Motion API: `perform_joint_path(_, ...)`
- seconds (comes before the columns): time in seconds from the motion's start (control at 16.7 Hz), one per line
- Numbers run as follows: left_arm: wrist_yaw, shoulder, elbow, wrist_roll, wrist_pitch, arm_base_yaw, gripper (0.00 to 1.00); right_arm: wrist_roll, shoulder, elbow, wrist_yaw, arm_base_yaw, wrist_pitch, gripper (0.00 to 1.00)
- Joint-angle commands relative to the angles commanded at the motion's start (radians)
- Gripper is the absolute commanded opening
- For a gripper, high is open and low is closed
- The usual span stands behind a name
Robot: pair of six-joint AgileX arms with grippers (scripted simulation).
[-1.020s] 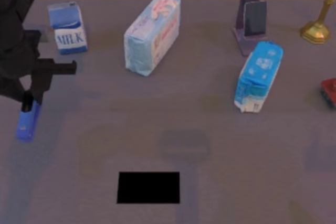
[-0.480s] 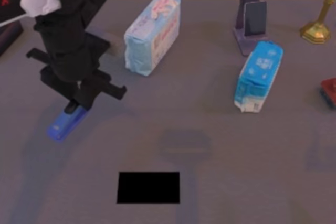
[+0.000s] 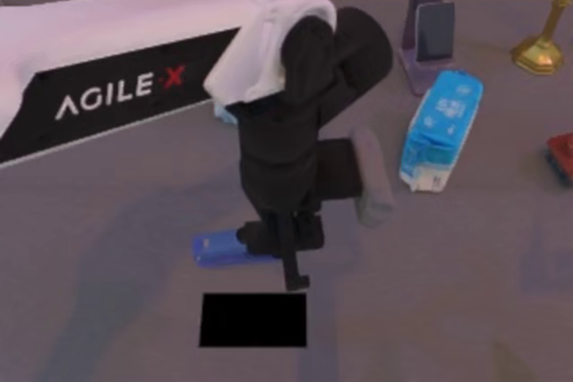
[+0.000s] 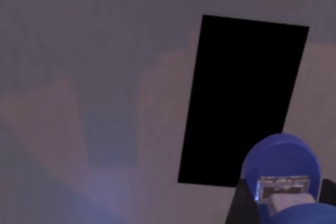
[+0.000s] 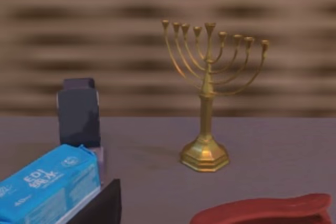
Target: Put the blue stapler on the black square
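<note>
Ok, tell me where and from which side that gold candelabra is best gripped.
Grip the gold candelabra on its straight central stem, between the wide faceted foot and where the curved branches spread. Come in level from the side, probably with the right arm, since it stands at the table's right rear corner. The thin branches look awkward to pinch, and the foot looks too wide.
</note>
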Motion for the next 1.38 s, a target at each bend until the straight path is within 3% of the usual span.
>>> perform_joint_path(0.12, 0.0, -0.007, 0.006, 0.041, 0.001, -0.041, 0.0, 0.0, 0.0, 0.0, 0.0, 0.0, 0.0, 1.0)
perform_joint_path(0.48, -0.002, -0.004, -0.012, 0.046, 0.018, -0.039, 0.0, 0.0, 0.0, 0.0, 0.0, 0.0, 0.0, 1.0)
perform_joint_path(0.96, 0.001, 0.05, -0.279, 0.075, 0.349, -0.012, 0.0, 0.0, 0.0, 0.0, 0.0, 0.0, 0.0, 1.0)
perform_joint_path(1.32, 0.0, 0.057, -0.312, 0.081, 0.383, -0.011, 0.0, 0.0, 0.0, 0.0, 0.0, 0.0, 0.0, 1.0)
perform_joint_path(1.38, 0.0, 0.057, -0.312, 0.081, 0.383, -0.011, 0.08, 0.0, 0.0, 0.0, 0.0, 0.0, 0.0, 1.0)
